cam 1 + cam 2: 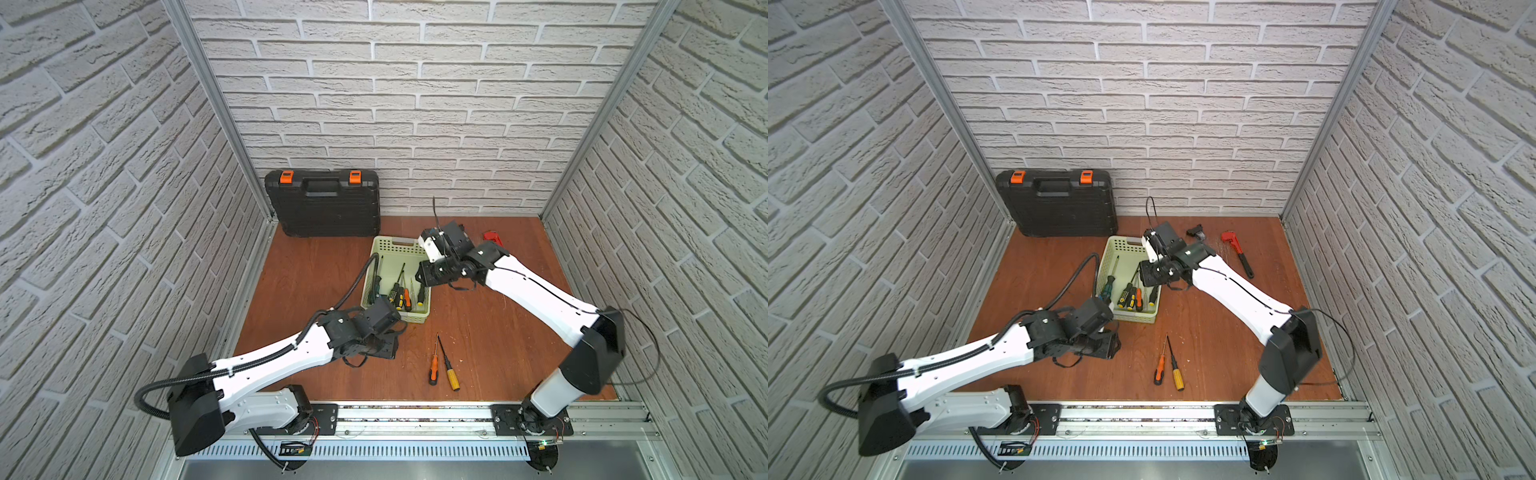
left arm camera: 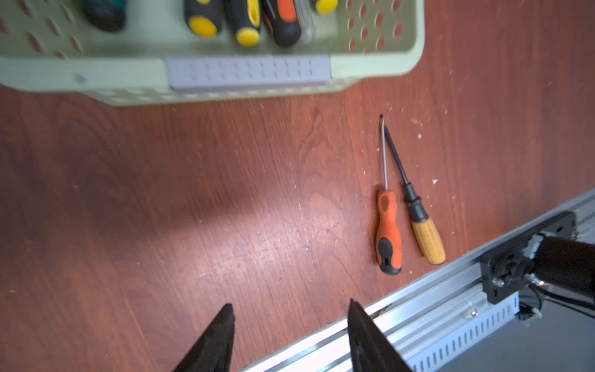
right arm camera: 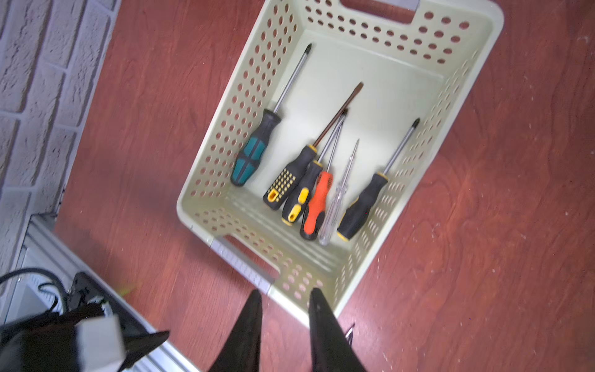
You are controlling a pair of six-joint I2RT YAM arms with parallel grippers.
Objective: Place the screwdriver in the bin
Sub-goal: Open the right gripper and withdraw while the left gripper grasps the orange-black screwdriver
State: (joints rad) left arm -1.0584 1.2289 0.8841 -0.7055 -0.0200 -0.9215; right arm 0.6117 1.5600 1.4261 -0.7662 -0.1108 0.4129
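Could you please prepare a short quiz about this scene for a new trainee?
1. True or false: the pale green perforated plastic bin holds six screwdrivers.
2. Which one lies on the brown wooden table, outside the bin? A teal-handled screwdriver; B amber-handled screwdriver; C clear-handled screwdriver.
3. Fill the gap: the left pincer is ____ and holds nothing.
Key: 1 true; 2 B; 3 open.

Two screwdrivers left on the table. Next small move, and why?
Probably swing the left gripper over the orange-handled screwdriver: its fingers are open and empty, that tool lies nearest, and the right gripper hangs empty by the bin.
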